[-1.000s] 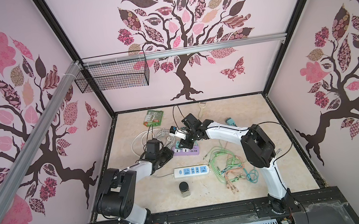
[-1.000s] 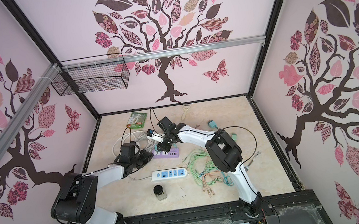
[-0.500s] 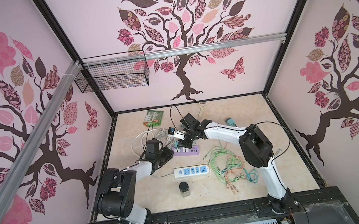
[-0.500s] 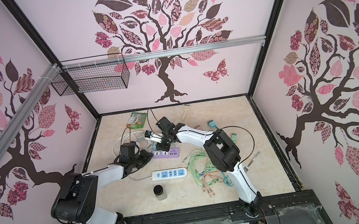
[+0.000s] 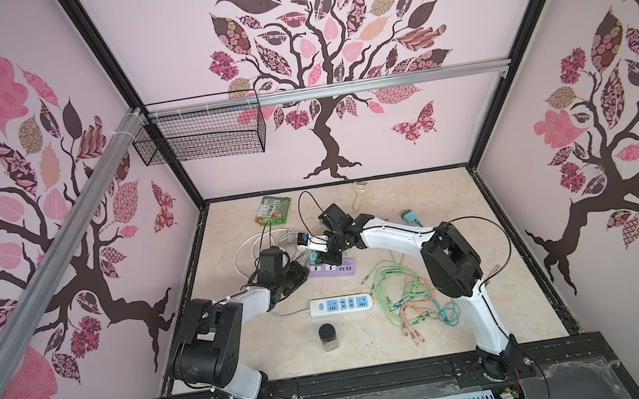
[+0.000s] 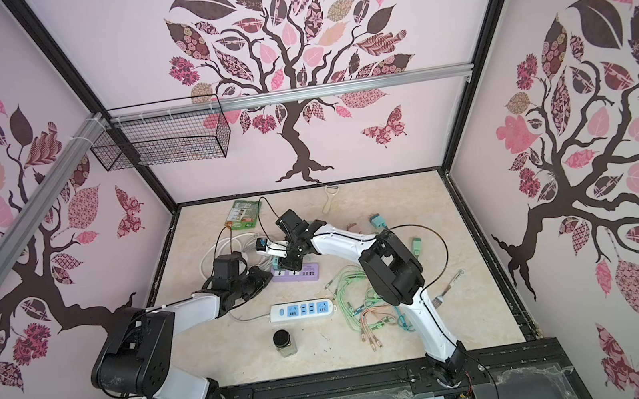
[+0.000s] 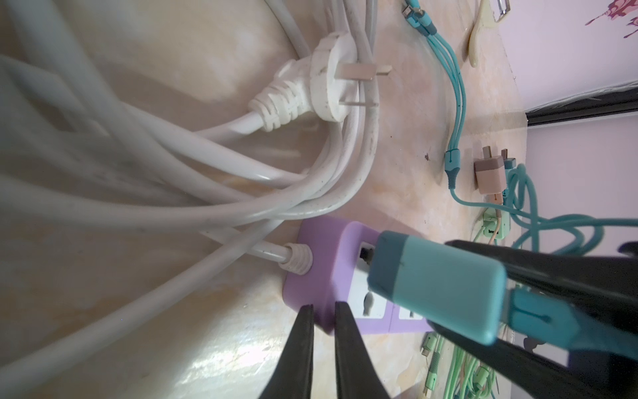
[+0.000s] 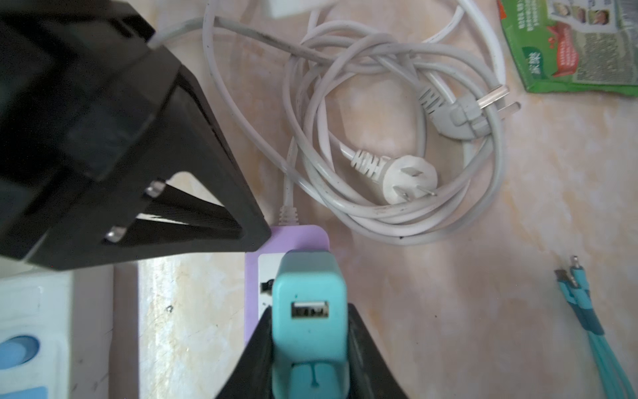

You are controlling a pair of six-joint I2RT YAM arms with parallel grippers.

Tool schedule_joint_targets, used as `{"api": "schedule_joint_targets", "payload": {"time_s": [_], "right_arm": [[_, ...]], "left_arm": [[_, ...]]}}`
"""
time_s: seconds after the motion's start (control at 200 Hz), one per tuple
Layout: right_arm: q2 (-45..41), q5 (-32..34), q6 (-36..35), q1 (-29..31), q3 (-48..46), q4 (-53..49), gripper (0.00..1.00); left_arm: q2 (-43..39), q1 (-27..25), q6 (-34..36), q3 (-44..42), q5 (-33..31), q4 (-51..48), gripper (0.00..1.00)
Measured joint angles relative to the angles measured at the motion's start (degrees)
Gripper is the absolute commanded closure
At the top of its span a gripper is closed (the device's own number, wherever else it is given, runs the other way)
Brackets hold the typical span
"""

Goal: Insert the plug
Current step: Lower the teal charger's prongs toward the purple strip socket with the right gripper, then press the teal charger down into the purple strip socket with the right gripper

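Plug [image 8: 309,311] stays squeezed between the fingers of our right gripper [image 8: 309,331] and has moved a tiny bit, so it now sits right over the end hole of the purple strip [image 7: 324,238], nearly ready to push in, while our left gripper [image 7: 324,307], pinched shut on the edge of that end, holds the strip steady.

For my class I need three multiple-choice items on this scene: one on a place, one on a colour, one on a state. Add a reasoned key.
1. The teal charger is: A far from any socket; B over the purple power strip; C lying flat, untouched.
2. The jar's lid is: A black; B red; C yellow.
3. The right pincer is: A open and empty; B out of view; C shut on the teal charger.
Key: B, the strip lies beneath it; A, the cap looks black from above; C, it clamps the charger's sides.
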Motion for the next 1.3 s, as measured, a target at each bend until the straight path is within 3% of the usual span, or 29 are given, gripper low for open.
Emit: {"api": "schedule_joint_targets", "payload": {"time_s": [0.96, 1.3], "right_arm": [[3.8, 3.6, -4.3, 0.9, 7.7, -7.7, 0.76], [3.4, 2.5, -4.2, 0.8, 5.9, -6.0, 0.75]], "left_arm": [[-0.1, 1.2, 0.0, -1.1, 0.7, 1.7, 0.85], [-2.1, 1.9, 0.0, -1.7, 0.7, 0.7, 0.85]]}}
